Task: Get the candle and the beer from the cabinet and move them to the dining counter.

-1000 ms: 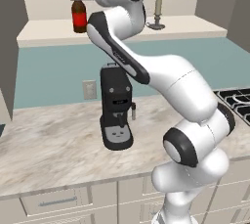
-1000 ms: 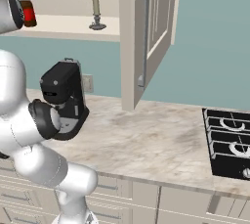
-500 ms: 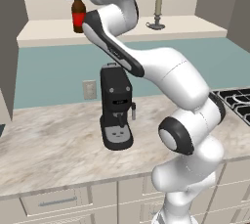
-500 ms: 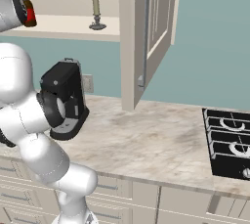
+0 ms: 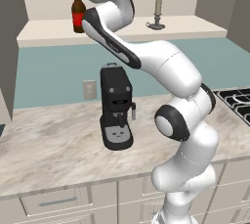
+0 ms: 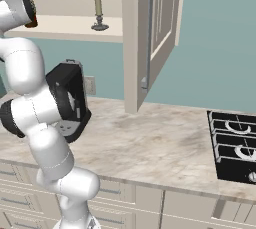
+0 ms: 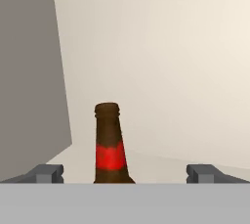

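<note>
I've got the arm reaching up into the open cabinet (image 5: 122,27). Far left on its shelf stands the beer (image 5: 77,15), upright, red label facing out. The gripper (image 7: 124,171) is spread wide at the bottle: in the hand view the neck with its red band rises between the two fingertips (image 7: 49,173), nearer the left one, touching neither that I can see. Nothing pinched.

Further right on the same shelf, well apart from the beer, the candle (image 5: 157,12) stands upright in its dark holder.

Below, a black coffee machine (image 5: 116,106) sits on the marbled bench (image 5: 53,145), in front of a wall outlet (image 5: 89,89). In the right base view the cabinet door (image 6: 150,38) hangs open, swung outward over the bench, and right of that the stove burners (image 6: 235,145) sit at the bench's far end.
</note>
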